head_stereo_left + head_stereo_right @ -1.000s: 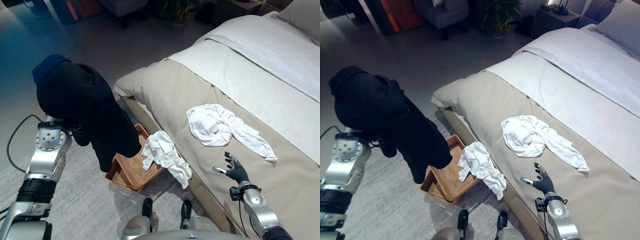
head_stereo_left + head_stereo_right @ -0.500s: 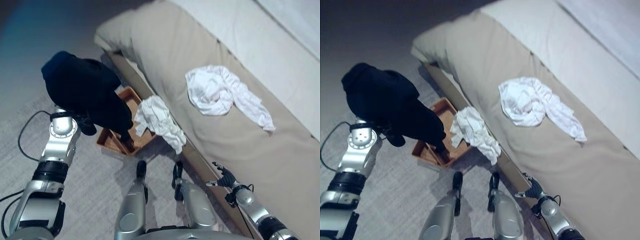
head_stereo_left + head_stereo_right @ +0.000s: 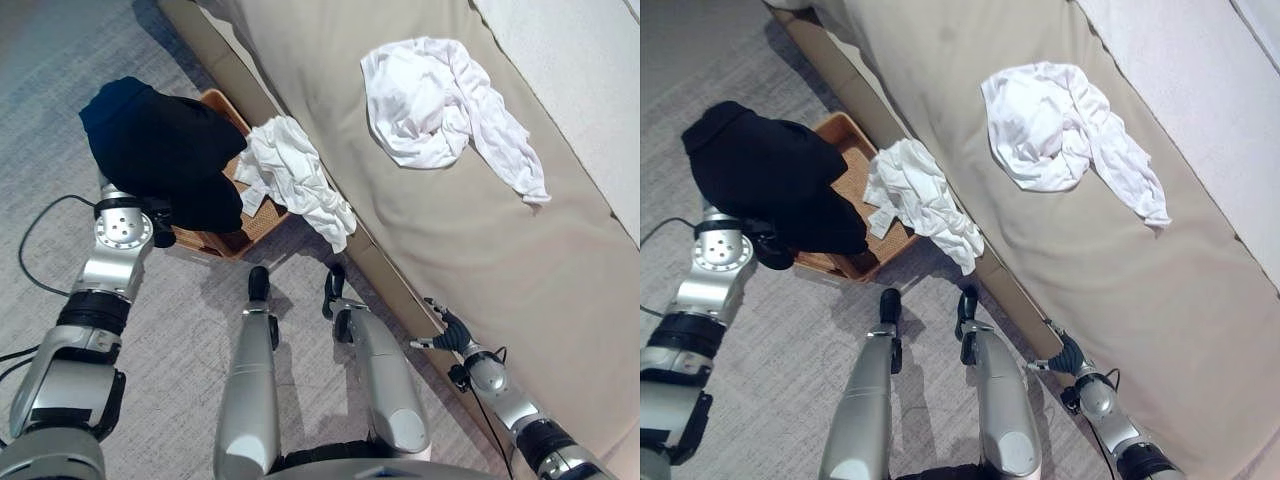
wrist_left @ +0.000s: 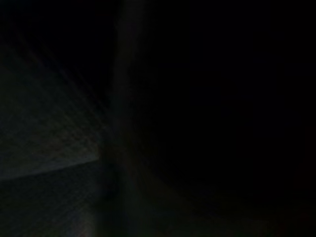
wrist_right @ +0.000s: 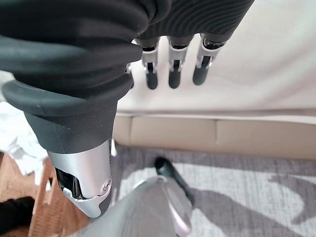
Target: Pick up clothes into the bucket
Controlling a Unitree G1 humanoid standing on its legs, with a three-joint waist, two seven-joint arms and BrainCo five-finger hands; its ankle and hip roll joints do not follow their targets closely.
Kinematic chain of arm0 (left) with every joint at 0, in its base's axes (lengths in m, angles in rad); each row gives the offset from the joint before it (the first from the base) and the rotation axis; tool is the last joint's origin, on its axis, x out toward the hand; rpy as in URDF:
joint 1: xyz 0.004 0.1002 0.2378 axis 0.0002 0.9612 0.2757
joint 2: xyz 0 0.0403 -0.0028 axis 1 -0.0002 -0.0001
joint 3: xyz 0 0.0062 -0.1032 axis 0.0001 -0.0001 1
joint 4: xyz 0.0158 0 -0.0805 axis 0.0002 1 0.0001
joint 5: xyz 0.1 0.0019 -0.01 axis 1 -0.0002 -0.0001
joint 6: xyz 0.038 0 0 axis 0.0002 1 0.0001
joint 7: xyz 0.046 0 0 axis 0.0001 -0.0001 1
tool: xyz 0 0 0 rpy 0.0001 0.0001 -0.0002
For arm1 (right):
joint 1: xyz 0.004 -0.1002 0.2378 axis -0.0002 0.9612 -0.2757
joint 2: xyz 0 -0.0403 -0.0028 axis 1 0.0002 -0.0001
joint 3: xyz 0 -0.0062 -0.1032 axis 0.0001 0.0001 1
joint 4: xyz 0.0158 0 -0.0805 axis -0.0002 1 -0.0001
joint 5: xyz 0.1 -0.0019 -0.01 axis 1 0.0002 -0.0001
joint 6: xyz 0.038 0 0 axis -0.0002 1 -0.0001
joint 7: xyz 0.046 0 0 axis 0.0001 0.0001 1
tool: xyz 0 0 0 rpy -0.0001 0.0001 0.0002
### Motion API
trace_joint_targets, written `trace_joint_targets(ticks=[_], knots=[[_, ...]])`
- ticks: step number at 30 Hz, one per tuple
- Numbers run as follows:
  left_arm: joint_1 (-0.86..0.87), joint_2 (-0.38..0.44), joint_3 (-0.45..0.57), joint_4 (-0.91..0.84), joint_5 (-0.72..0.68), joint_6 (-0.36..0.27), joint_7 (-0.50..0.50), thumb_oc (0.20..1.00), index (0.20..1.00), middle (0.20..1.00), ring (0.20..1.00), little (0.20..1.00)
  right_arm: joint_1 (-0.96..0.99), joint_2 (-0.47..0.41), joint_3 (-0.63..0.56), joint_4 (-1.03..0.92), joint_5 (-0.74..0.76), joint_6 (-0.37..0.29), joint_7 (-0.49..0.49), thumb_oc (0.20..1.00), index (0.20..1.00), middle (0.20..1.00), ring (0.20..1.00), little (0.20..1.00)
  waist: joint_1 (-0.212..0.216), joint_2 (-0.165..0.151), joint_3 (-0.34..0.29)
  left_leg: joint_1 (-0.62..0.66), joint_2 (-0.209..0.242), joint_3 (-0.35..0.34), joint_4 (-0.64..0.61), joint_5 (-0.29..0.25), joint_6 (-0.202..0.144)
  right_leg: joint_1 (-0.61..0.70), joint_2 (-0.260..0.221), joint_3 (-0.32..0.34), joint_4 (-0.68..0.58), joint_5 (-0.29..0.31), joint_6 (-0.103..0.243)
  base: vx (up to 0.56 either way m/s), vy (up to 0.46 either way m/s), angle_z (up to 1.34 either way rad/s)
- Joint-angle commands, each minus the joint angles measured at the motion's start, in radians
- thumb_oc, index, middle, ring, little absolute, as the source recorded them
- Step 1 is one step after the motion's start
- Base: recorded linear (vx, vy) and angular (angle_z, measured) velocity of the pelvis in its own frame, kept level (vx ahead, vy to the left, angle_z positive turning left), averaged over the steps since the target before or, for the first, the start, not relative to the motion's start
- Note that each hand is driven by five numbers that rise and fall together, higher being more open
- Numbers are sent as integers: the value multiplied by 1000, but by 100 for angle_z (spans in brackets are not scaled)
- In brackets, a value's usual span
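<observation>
A black garment (image 3: pixel 160 150) is draped over the end of my left arm and covers that hand; its lower end hangs into a brown wicker basket (image 3: pixel 847 130) on the floor beside the bed. A crumpled white cloth (image 3: pixel 295 180) lies over the basket's bed-side rim and trails down the bed's edge. A second white garment (image 3: pixel 430 85) lies spread on the beige bed cover. Low beside the bed's edge, my right hand (image 3: pixel 447 330) is open and holds nothing, and its fingers (image 5: pixel 173 74) hang relaxed before the mattress side.
The bed (image 3: pixel 560 260), with a beige cover and a white blanket (image 3: pixel 1200 60) further back, takes up the right. Its padded beige side rail (image 3: pixel 400 290) runs diagonally past the basket. Grey carpet (image 3: pixel 60 130) lies to the left.
The camera has tilted down. The black garment has come down from above the floor onto the basket. My right hand has dropped from over the bed cover to the bed's side.
</observation>
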Motion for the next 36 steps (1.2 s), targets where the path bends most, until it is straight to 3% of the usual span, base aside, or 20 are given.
trace_joint_targets(ticks=[1, 2, 8, 9, 10, 11, 16, 25, 30, 32, 36], knots=[[-106, 70, -9, -7, 10, -41, 33, 200, 200, 200, 200, 200, 13, -42, 15, -61, 46, -42, -43, 1000, 1000, 1000, 1000, 1000, -5, -45, -8, 0, -2, 13, 92, -76, 27, 42, -57, 38, -28, 30, 67, 0, 0, 0], [-117, 65, -15, 12, 9, -36, 36, 1000, 1000, 1000, 1000, 1000, 12, -41, 16, -71, 48, -44, -48, 1000, 1000, 1000, 1000, 1000, -7, -49, -8, -12, -1, 14, 96, -77, 28, 30, -54, 38, -31, 33, 68, 7, -3, -4], [-181, 36, -35, 100, -10, -17, 64, 1000, 1000, 1000, 1000, 1000, 3, -22, 37, -80, 56, -50, -74, 1000, 1000, 1000, 1000, 1000, -17, -72, -8, -54, 8, 12, 105, -85, 31, -2, -42, 38, -57, 49, 78, 28, -9, -4], [-184, 31, -34, 117, 0, -9, 73, 1000, 1000, 1000, 1000, 1000, 0, -17, 46, -82, 55, -52, -77, 1000, 1000, 1000, 1000, 1000, -16, -73, -8, -39, 13, 6, 112, -121, 29, 11, -32, 44, -52, 23, 87, 105, -22, -6], [-188, 31, -31, 131, 15, -2, 90, 1000, 1000, 1000, 1000, 1000, -2, -14, 51, -89, 54, -54, -80, 1000, 1000, 1000, 1000, 1000, -16, -78, -8, -40, 15, 6, 110, -121, 29, 11, -30, 44, -60, 27, 88, 20, -17, -9], [-193, 26, -32, 140, 28, 6, 100, 1000, 1000, 1000, 1000, 1000, -4, -11, 55, -89, 55, -56, -84, 1000, 1000, 1000, 1000, 1000, -19, -85, -8, -58, 11, 13, 100, -86, 32, -4, -36, 38, -77, 58, 81, -65, 0, -6], [-195, -2, -3, 213, 11, 29, 119, 1000, 1000, 1000, 1000, 1000, -10, -1, 83, -93, 49, -56, -87, 1000, 1000, 1000, 1000, 1000, -22, -100, -8, -52, 16, 18, 83, -82, 32, 5, -31, 37, -111, 71, 84, -14, 1, -1], [-173, -67, 79, 292, -121, 49, 120, 1000, 1000, 1000, 1000, 1000, -30, -1, 87, -129, 57, -45, -111, 1000, 1000, 1000, 1000, 1000, -16, -94, -8, -34, 12, 17, 45, -69, 29, 23, -32, 28, -139, 79, 80, 0, -1, 0], [-106, -81, 111, 270, -96, 58, 139, 1000, 1000, 1000, 1000, 1000, -41, -6, 69, -177, 63, -52, -134, 1000, 1000, 1000, 1000, 1000, -9, -88, -8, -20, 12, 19, 30, -62, 29, 33, -33, 24, -148, 84, 79, 0, 0, 0], [4, -92, 137, 198, 7, 59, 181, 1000, 1000, 1000, 1000, 1000, -50, -12, 46, -244, 56, -63, -157, 1000, 1000, 1000, 1000, 1000, 5, -80, -8, 4, 11, 22, 2, -52, 27, 51, -36, 22, -158, 85, 79, 0, 0, 0], [244, -195, 191, -1, 57, -20, 199, 1000, 1000, 1000, 1000, 1000, -59, -35, 2, -347, 25, -83, -192, 1000, 1000, 1000, 1000, 1000, 39, -49, -8, 54, 2, 21, -58, -31, 24, 81, -51, 15, -161, 80, 76, -1, 0, -1]])
